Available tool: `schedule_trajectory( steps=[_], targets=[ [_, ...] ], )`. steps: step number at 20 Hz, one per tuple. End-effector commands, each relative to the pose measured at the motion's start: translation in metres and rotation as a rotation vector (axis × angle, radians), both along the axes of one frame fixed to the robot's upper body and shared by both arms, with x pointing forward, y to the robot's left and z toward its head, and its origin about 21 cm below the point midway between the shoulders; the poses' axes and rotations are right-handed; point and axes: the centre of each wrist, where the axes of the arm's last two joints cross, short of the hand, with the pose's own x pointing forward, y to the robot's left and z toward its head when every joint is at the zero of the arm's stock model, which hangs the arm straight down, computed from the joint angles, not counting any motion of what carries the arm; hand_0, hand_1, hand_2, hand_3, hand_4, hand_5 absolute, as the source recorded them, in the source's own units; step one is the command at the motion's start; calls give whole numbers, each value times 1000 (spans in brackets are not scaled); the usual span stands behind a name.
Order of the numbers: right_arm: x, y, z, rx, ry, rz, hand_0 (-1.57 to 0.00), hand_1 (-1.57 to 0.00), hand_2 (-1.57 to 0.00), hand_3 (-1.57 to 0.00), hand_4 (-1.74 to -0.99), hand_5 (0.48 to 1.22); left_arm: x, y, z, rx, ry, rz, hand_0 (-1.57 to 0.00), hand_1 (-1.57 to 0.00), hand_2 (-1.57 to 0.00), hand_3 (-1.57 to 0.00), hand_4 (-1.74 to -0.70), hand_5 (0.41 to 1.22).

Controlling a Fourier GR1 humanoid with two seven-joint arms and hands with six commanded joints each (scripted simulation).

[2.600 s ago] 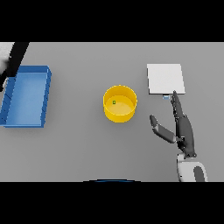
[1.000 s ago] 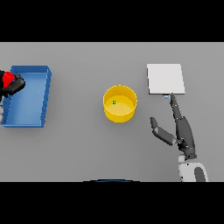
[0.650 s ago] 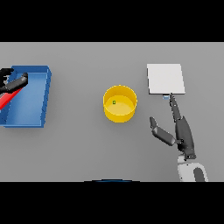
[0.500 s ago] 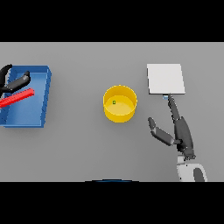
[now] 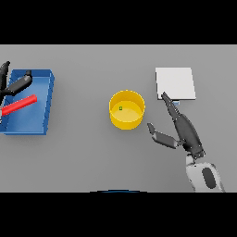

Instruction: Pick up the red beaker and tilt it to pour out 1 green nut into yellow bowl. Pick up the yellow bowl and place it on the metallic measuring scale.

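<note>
The red beaker (image 5: 19, 105) lies on its side across the blue tray (image 5: 32, 121) at the far left. Just above it my left hand (image 5: 15, 85) hovers open, fingers spread, not touching the beaker. The yellow bowl (image 5: 126, 122) stands at the table's middle with one green nut (image 5: 121, 108) inside. Right of the bowl my right hand (image 5: 185, 129) is open, fingers straight and pointing toward the pale square measuring scale (image 5: 175, 82); its thumb reaches toward the bowl without touching it.
The blue tray runs off the view's left edge. The scale lies flat at the back right with nothing on it.
My left hand brought the red beaker over the blue tray and let it go; the beaker now lies on its side there. My right hand crept slightly toward the bowl, thumb spreading.
</note>
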Motion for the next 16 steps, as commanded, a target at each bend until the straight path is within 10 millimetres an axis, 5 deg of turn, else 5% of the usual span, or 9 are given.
schedule_trajectory(
  steps=[1,8,16],
  targets=[
    [6,0,2,-46,12,23,1,1,1,1,-1234,707,-1,1,2,1,-4,-2,-12,-10,-10,-9,-786,704],
    [46,11,36,-536,-60,251,1,1,1,1,-1276,668,-2,-4,-3,9,5,-7,-2,-1,-1,-1,-793,712],
    [76,41,49,-748,-80,479,1,1,1,1,-1276,670,2,-6,1,6,4,-17,1,1,1,1,-799,720]
  ],
)
